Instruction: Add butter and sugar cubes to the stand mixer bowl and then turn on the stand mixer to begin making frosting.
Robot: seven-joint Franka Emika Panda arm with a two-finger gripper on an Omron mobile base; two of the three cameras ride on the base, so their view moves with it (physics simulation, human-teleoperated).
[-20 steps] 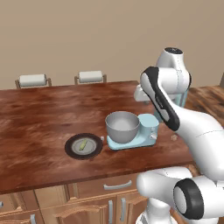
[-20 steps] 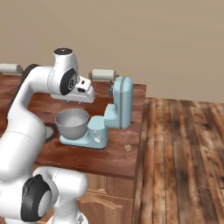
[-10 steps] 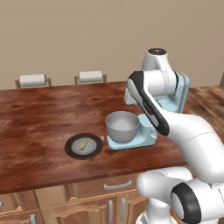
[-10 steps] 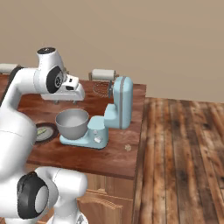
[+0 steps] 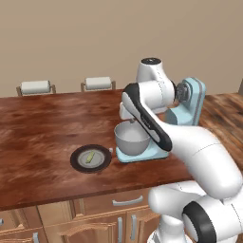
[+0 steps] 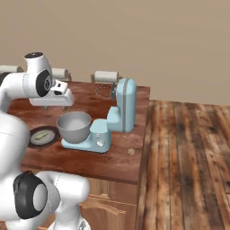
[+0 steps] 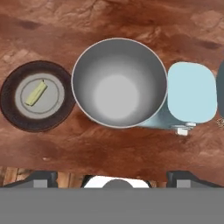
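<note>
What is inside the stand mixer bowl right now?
In the hand view the stand mixer bowl shows a bare grey interior; its whole floor is visible and nothing is in it. The butter lies on the dark plate beside it.

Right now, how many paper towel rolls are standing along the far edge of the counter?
3 across the two base views: one at the far left, one further right, and one behind the mixer's whisk. The arm may hide others.

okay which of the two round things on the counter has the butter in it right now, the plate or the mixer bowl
The dark plate, beside the stand mixer bowl, holds the butter on its grey centre. The deep grey metal bowl looks empty.
</note>
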